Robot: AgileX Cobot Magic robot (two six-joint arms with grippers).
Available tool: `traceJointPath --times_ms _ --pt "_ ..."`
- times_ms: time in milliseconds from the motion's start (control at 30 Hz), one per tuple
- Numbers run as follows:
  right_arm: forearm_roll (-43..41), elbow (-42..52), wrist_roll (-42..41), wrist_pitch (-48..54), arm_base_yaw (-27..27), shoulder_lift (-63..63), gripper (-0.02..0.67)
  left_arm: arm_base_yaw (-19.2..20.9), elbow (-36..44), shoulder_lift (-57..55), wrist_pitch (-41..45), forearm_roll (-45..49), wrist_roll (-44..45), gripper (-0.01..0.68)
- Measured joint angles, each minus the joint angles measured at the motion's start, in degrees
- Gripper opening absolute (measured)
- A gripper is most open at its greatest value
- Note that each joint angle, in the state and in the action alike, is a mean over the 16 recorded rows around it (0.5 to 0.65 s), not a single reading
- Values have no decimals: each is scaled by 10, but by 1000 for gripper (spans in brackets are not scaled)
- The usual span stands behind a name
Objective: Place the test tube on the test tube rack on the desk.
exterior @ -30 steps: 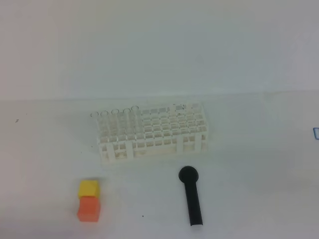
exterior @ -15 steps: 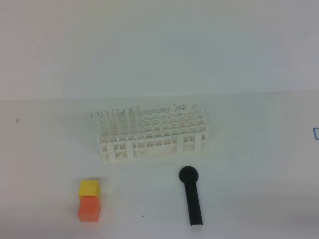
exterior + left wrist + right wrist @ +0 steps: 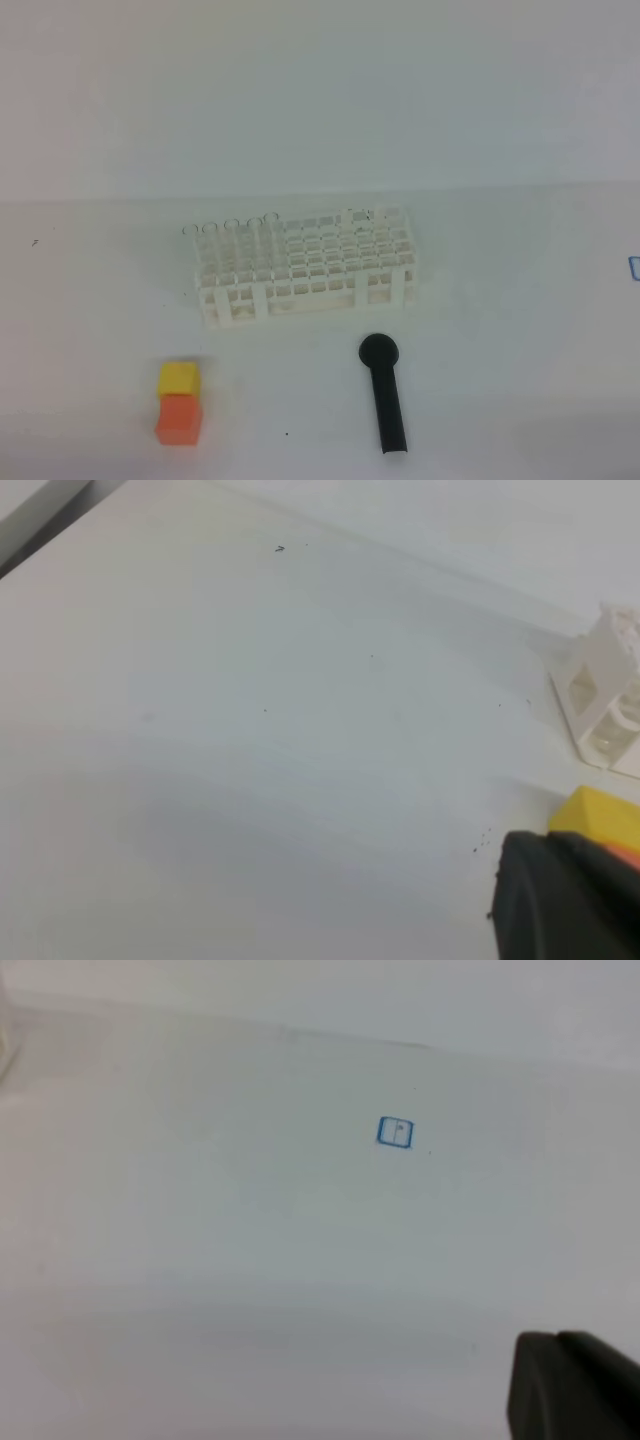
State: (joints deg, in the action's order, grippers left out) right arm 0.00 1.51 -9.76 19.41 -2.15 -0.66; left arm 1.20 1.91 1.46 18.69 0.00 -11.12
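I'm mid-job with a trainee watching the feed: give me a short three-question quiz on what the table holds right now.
1. True or false: the yellow block sits directly against the orange block.
2. Which end of the black round-headed stick points toward the test tube rack? A) the round head B) the plain end
3. At which end of the rack, as the high view shows it, do the clear tube rims stand?

Key
1. True: they touch, yellow on the far side.
2. A
3. The left end, along the back row.
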Motion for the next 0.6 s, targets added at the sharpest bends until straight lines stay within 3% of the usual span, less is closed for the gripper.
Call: traceJointPath --times_ms 600 --pt "0 -2 1 8 0 0 -1 0 0 0 0 0 0 -1"
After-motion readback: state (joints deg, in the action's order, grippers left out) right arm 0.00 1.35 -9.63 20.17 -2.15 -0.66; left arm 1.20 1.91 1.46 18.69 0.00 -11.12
